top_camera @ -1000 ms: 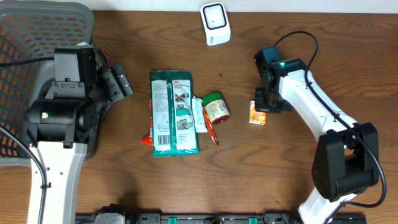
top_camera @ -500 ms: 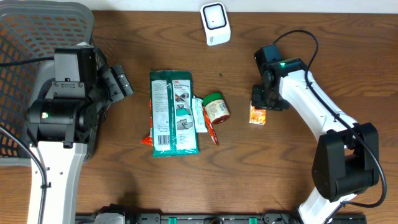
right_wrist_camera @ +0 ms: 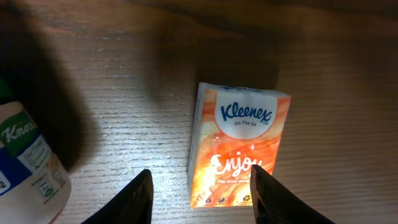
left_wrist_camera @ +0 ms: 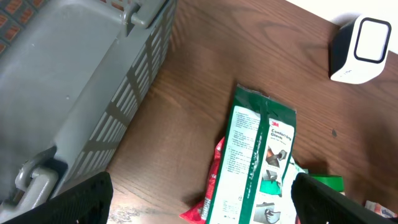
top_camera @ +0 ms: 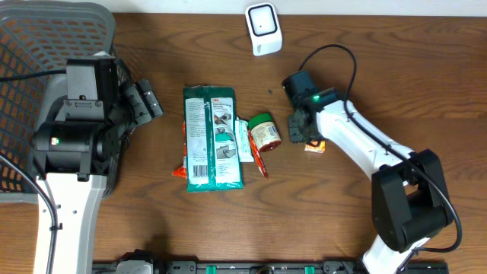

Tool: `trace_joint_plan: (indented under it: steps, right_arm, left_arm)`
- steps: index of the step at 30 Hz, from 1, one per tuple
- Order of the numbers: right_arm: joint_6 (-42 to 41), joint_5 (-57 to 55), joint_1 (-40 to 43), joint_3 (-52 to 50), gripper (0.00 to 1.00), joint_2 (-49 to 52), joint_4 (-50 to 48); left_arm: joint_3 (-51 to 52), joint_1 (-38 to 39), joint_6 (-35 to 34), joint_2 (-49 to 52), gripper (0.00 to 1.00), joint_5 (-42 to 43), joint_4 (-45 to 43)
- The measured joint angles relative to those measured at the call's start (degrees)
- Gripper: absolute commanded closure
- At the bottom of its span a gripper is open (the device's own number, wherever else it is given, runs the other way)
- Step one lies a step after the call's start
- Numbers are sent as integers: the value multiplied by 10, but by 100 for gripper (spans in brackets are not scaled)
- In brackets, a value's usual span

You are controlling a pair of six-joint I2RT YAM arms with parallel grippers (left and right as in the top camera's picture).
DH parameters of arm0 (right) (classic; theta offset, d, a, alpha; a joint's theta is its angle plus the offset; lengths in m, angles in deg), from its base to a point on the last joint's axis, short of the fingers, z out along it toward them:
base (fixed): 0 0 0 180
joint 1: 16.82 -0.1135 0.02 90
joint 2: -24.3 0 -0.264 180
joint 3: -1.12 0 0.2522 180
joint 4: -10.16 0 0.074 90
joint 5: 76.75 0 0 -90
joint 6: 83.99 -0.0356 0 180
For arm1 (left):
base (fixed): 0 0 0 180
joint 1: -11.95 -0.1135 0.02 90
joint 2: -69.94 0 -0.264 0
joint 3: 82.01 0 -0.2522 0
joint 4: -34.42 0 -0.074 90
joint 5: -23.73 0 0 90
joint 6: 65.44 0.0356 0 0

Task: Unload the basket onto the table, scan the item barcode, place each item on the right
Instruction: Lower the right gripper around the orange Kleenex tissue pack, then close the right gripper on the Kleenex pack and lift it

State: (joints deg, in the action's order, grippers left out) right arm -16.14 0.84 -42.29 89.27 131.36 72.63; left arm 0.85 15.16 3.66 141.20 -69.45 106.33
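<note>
A small orange Kleenex tissue pack (right_wrist_camera: pixel 239 146) lies flat on the wooden table, and only its corner (top_camera: pixel 315 147) shows in the overhead view. My right gripper (right_wrist_camera: pixel 202 202) hovers open just above the pack's near end, with one finger (right_wrist_camera: pixel 273 199) over the pack and nothing held. Left of the right gripper (top_camera: pixel 302 129) lies a Knorr jar (top_camera: pixel 265 132) with a green lid. The white scanner (top_camera: pixel 263 29) stands at the table's far edge. My left gripper (top_camera: pixel 146 101) is wide open and empty, left of a green 3M pack (top_camera: pixel 213 137).
A grey basket (top_camera: pixel 46 46) fills the far left corner, and its wall (left_wrist_camera: pixel 74 68) shows in the left wrist view. A red packet (top_camera: pixel 180 172) sticks out from under the green pack (left_wrist_camera: pixel 258 162). A thin sachet (top_camera: pixel 245 139) lies between the pack and the jar (right_wrist_camera: pixel 28 162).
My right gripper has swung left toward the jar and its jaws have parted. The tissue pack stayed in place. The left arm has not moved.
</note>
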Motion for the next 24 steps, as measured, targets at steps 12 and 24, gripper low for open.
trace_joint_plan:
  steps: [12,24]
  right_arm:
    - [-7,-54,-11,-61,64,0,-79]
    - [-12,-83,-14,-103,99,-3,-130]
  left_arm:
    - [0,0,0,0,8,0,0]
    - [0,0,0,0,9,0,0]
